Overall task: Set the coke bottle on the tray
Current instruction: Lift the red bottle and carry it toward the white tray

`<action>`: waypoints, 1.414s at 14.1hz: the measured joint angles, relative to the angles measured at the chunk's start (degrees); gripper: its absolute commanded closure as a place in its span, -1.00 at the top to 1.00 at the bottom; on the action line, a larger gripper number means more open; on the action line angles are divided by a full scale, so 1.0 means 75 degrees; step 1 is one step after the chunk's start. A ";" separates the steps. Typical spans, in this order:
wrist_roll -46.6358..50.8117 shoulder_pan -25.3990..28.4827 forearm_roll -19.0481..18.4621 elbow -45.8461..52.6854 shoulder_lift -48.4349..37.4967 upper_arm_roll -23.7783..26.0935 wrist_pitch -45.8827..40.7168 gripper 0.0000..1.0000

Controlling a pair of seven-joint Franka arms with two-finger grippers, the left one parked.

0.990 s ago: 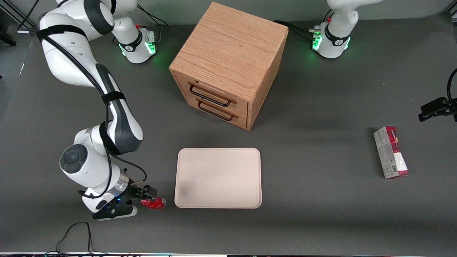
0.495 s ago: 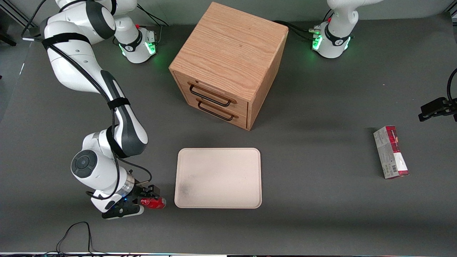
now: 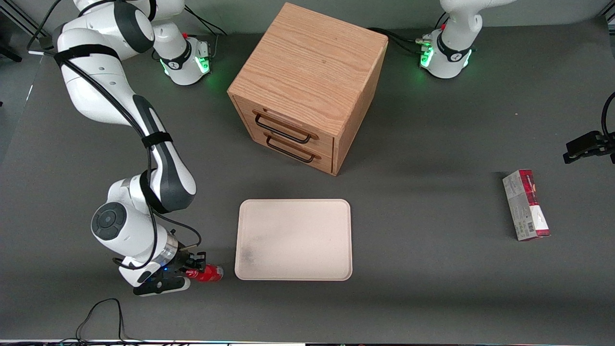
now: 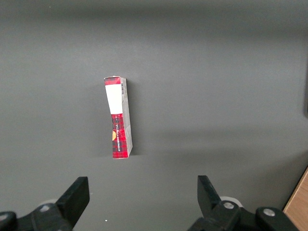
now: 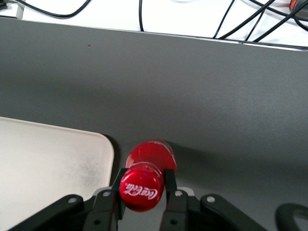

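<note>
**Coke bottle clamped in the hand beside the tray**

The coke bottle stands upright at the lower left of the front view, on the dark tabletop, just beside the tray's nearest corner and not on it. The hand is clamped on it: in the right wrist view its two black fingers press against the neck just below the red cap, with the bottle's round red body showing past the cap. White "Coca-Cola" script can be read on the cap.

The tray sits at the lower centre of the front view, flat and pale cream, with a grey smudge near the corner closest to the bottle. In the right wrist view its rounded corner lies close to the bottle with a thin strip of tabletop between them. The low rim and that strip are all that stand between bottle and tray.

The wooden drawer cabinet stands at the upper centre of the front view, farther from the camera than the tray, its two drawers with dark handles turned toward the tray. A red-and-grey carton lies at the right of the frame, toward the parked arm's end, well apart from the tray; its print is too small to read.

Open tabletop lies between tray and cabinet. Nearer the camera than the bottle, the right wrist view shows the tabletop's edge and black cables on a white floor.
</note>
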 measured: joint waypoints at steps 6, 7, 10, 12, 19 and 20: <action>0.0257 -0.0073 0.0000 0.0048 -0.0086 0.0098 -0.0045 -1.00; 0.0268 -0.0073 0.0000 0.0119 -0.0189 0.0099 -0.0218 -1.00; 0.0286 -0.0092 -0.0043 0.0539 -0.0853 0.0097 -0.1521 -1.00; 0.0356 -0.0100 -0.0138 0.0761 -0.1503 0.0099 -0.2513 -1.00; 0.2505 0.0045 -0.1270 0.0450 -0.2317 0.1395 -0.3073 -1.00; 0.2800 0.0123 -0.1362 0.0217 -0.2278 0.1515 -0.2747 -1.00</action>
